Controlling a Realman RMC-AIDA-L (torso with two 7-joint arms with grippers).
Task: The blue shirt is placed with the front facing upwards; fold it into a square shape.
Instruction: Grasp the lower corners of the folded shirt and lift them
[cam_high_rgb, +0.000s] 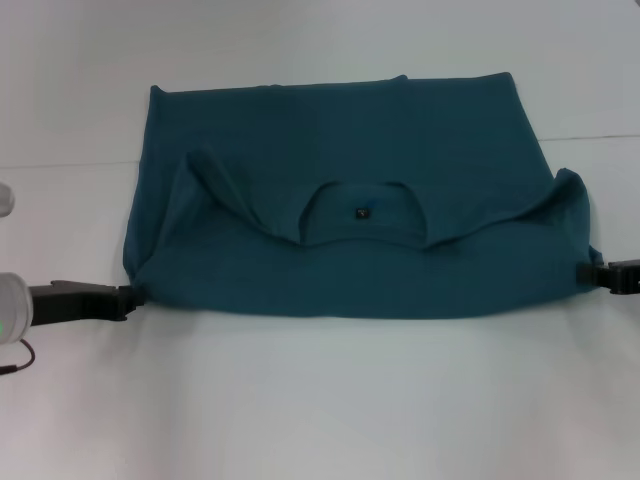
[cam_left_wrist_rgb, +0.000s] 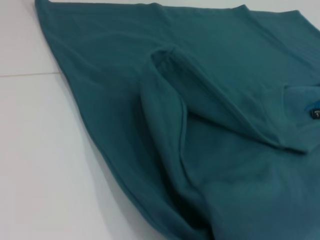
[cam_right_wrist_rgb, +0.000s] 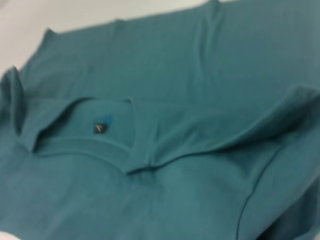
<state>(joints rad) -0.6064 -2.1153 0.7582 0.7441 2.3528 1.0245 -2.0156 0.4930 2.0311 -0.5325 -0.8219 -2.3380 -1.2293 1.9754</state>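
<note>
The blue shirt (cam_high_rgb: 350, 265) lies on the white table (cam_high_rgb: 320, 400), doubled over so its round neckline and small dark label (cam_high_rgb: 362, 212) face up near the middle. The left gripper (cam_high_rgb: 130, 293) sits low at the shirt's near left corner, shut on the cloth edge. At the near right corner the right gripper (cam_high_rgb: 585, 272) grips the cloth the same way. Both sides of the upper layer puff up in loose ridges. The left wrist view shows the shirt (cam_left_wrist_rgb: 225, 175) and its raised fold close up. The right wrist view shows the shirt (cam_right_wrist_rgb: 150, 190) and the label (cam_right_wrist_rgb: 100, 128). No chest lettering shows.
Bare white table surrounds the shirt, with a broad strip in front of it. A faint seam line (cam_high_rgb: 60, 163) crosses the table behind the shirt's middle. Part of the left arm's pale body (cam_high_rgb: 12, 305) stands at the left edge.
</note>
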